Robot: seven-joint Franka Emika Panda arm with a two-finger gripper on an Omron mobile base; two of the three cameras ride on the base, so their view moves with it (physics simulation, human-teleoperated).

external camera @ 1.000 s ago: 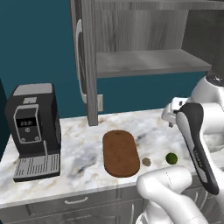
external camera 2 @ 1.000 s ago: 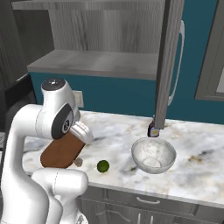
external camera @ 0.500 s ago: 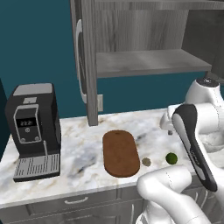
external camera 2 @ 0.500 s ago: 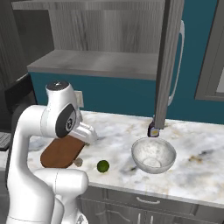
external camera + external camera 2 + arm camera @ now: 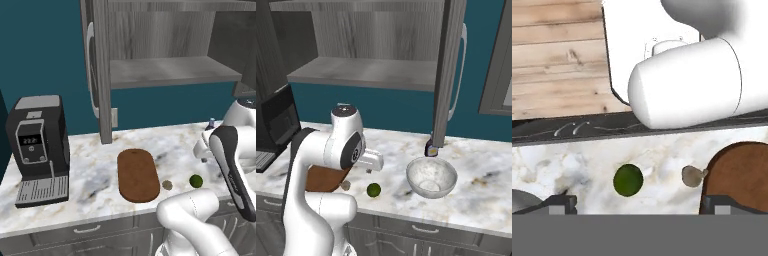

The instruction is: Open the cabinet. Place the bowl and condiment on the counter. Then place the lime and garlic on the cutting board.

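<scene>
Green lime [image 5: 628, 180] is now framed between the wide-open gripper [image 5: 637, 202] fingertips, garlic [image 5: 692, 176] at three o'clock; the arm has swung over, so picking is judged next.

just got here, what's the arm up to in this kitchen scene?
The cabinet stands open, and the bowl and condiment are already on the counter. The lime and garlic lie on the marble beside the cutting board, not yet on it. The gripper is open and empty, looking down with the lime between its fingertips, probably the next pick.
</scene>
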